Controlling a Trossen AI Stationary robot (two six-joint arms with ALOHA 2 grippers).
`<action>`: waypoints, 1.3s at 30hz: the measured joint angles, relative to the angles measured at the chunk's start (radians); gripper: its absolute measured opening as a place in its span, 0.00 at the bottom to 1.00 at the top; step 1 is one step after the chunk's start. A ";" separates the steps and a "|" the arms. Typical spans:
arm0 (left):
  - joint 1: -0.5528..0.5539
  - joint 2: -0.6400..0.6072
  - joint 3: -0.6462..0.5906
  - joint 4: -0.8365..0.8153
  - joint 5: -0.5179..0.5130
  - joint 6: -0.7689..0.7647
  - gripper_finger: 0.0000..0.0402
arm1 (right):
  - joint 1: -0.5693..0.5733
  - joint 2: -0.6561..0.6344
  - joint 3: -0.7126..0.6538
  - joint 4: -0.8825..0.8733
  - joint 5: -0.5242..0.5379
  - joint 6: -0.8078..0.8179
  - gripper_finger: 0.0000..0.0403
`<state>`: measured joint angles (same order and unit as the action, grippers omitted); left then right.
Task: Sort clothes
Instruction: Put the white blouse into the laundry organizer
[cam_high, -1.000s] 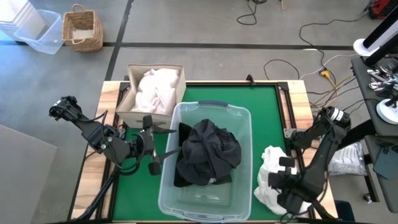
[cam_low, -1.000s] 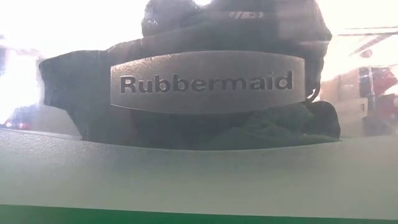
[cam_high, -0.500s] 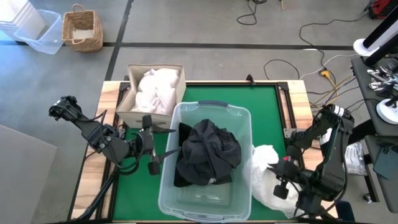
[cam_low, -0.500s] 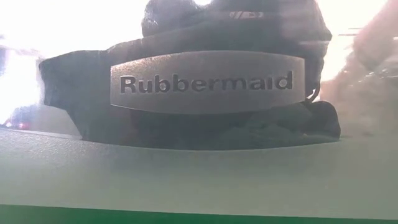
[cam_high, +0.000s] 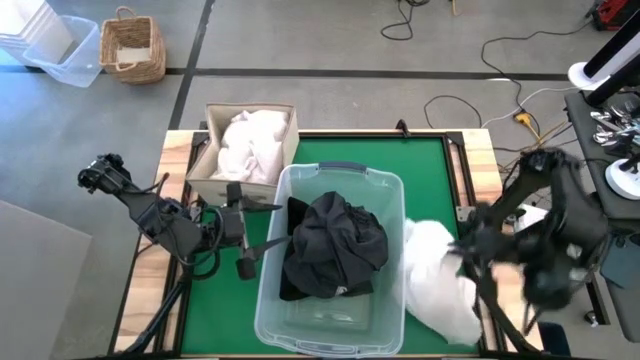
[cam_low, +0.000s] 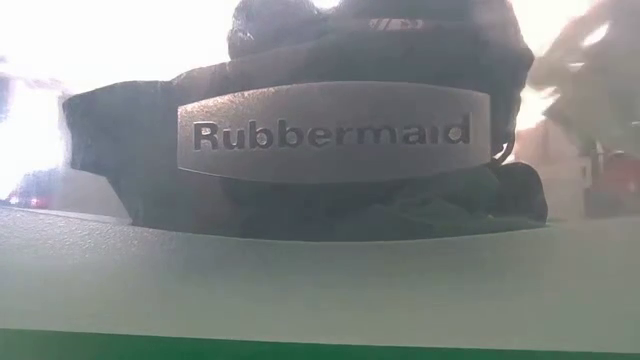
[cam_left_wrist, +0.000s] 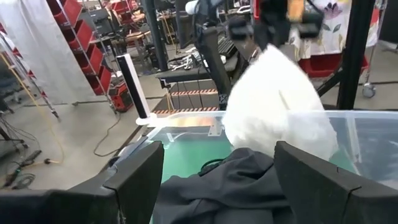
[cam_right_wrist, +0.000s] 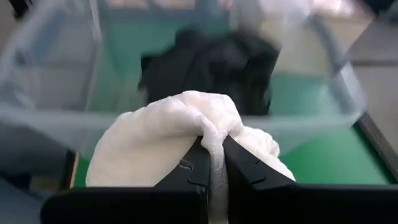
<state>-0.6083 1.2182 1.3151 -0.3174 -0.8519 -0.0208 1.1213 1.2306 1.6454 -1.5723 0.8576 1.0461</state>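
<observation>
A white garment (cam_high: 437, 285) hangs bunched from my right gripper (cam_high: 466, 246), which is shut on it just off the right wall of the clear tub (cam_high: 390, 185). It also shows in the left wrist view as the white garment (cam_left_wrist: 277, 106) under the right gripper (cam_left_wrist: 273, 18). Dark clothes (cam_high: 335, 248) lie heaped inside the tub. White clothes (cam_high: 250, 145) fill the beige box (cam_high: 205, 175) at the far left. My left gripper (cam_high: 262, 228) waits open at the tub's left wall, holding nothing. My right gripper pinches a bunched fold at the top of the white garment (cam_right_wrist: 212, 142) between its two fingers (cam_right_wrist: 198, 167). The fingers slant down from the table's right side. The garment hangs slack below them as a rounded bundle. Its lower end shows beside the tub, but I cannot tell whether that end is clear of the table.
The clear tub stands in the middle of the green mat (cam_high: 420, 160) and fills the low view with its label (cam_low: 330, 133). On the floor beyond the table stand a wicker basket (cam_high: 132, 47) and a clear bin (cam_high: 60, 50). Cables (cam_high: 500, 100) lie at the far right.
My right gripper has risen from the table's near right corner, still shut, moved toward the far edge and tipped toward level. The white garment has been drawn up out of its heap on the mat into a hanging bundle next to the tub.
</observation>
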 joint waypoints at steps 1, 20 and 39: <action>0.000 0.000 0.000 -0.001 -0.004 0.010 0.70 | 0.000 -0.024 0.017 -0.001 0.025 -0.029 0.03; 0.004 0.000 0.000 -0.023 -0.091 0.090 0.70 | -0.001 -0.344 0.116 0.267 0.490 -0.517 0.03; 0.011 -0.002 -0.002 -0.145 -0.505 0.193 0.70 | -0.001 -0.448 0.115 0.989 0.277 -1.358 0.03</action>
<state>-0.5976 1.2167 1.3136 -0.4623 -1.3568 0.1719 1.1206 0.7825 1.7607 -0.5833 1.1348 -0.3119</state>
